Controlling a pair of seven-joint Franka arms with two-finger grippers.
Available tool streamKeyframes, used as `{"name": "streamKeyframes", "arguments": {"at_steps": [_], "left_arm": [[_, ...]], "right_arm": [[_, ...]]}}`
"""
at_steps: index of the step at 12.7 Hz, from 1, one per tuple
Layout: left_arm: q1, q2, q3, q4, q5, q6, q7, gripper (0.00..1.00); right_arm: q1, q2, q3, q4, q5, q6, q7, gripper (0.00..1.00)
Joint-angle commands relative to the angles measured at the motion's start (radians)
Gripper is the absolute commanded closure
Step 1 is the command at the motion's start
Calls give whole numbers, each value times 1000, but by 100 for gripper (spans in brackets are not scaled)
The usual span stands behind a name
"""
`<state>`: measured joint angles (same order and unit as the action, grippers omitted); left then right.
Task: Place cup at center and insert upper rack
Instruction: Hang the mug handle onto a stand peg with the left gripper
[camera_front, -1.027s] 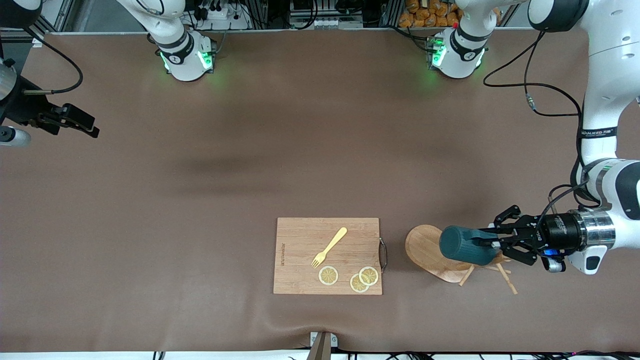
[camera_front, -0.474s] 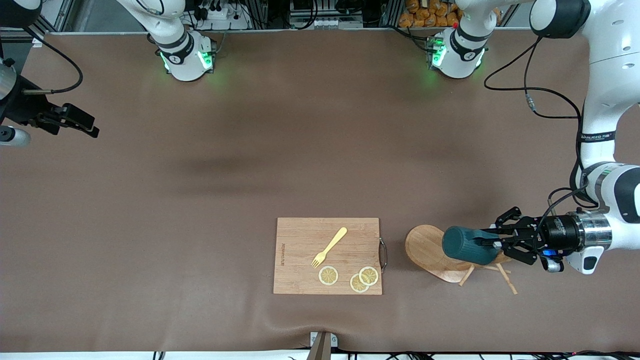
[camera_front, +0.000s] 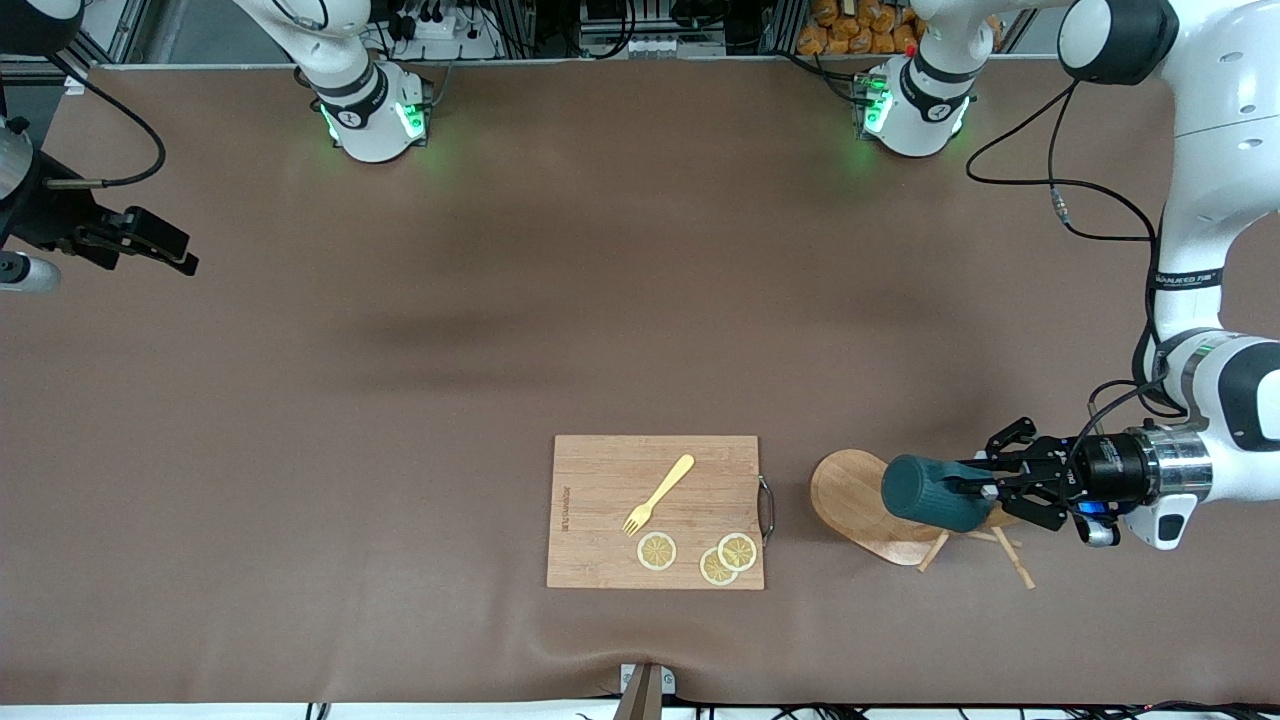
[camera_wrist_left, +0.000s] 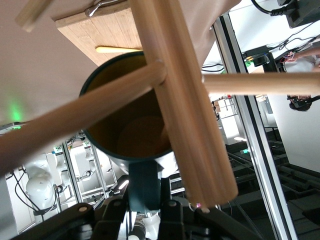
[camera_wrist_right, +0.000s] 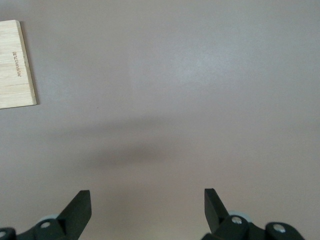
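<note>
The dark teal cup (camera_front: 933, 492) hangs on its side over the upper rack (camera_front: 853, 497), a light wooden mug tree that stands upright on the table at the left arm's end. My left gripper (camera_front: 985, 490) is shut on the cup's handle (camera_wrist_left: 144, 182). In the left wrist view the cup's tan inside (camera_wrist_left: 127, 131) faces the camera. The rack's post (camera_wrist_left: 186, 102) and a peg (camera_wrist_left: 75, 122) cross its mouth. The rack's thin pegs (camera_front: 1003, 553) stick out from its post above the cloth. My right gripper (camera_front: 150, 245) waits open over the right arm's end of the table, with nothing between its fingers (camera_wrist_right: 80, 206).
A rectangular wooden cutting board (camera_front: 600, 480) lies beside the rack's base, toward the table's middle. It carries a yellow fork (camera_front: 660, 493) and three lemon slices (camera_front: 657, 551). Its corner shows in the right wrist view (camera_wrist_right: 17, 65). Brown cloth covers the table.
The left arm's wrist has shifted slightly over the rack. The cup stays almost where it was. The right arm has not moved.
</note>
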<state>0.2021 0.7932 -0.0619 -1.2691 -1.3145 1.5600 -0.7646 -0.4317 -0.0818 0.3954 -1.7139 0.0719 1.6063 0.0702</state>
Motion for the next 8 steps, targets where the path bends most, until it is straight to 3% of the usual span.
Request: {"name": "streamKeyframes", "arguments": {"at_steps": [1, 4, 6, 7, 8], "left_arm": [[19, 9, -7, 7, -40, -18, 19, 100], [28, 24, -9, 8, -71, -43, 19, 99], [26, 29, -9, 7, -71, -43, 34, 91], [26, 34, -9, 7, -71, -43, 45, 79], [26, 35, -9, 7, -71, -43, 45, 57]], "right_arm": [[2, -19, 2, -7, 19, -2, 8, 0], [-2, -16, 0, -13, 19, 1, 10, 0], [2, -24, 2, -9, 19, -6, 10, 0], [2, -30, 2, -12, 19, -5, 10, 0], [-1, -32, 0, -12, 19, -6, 10, 0]]}}
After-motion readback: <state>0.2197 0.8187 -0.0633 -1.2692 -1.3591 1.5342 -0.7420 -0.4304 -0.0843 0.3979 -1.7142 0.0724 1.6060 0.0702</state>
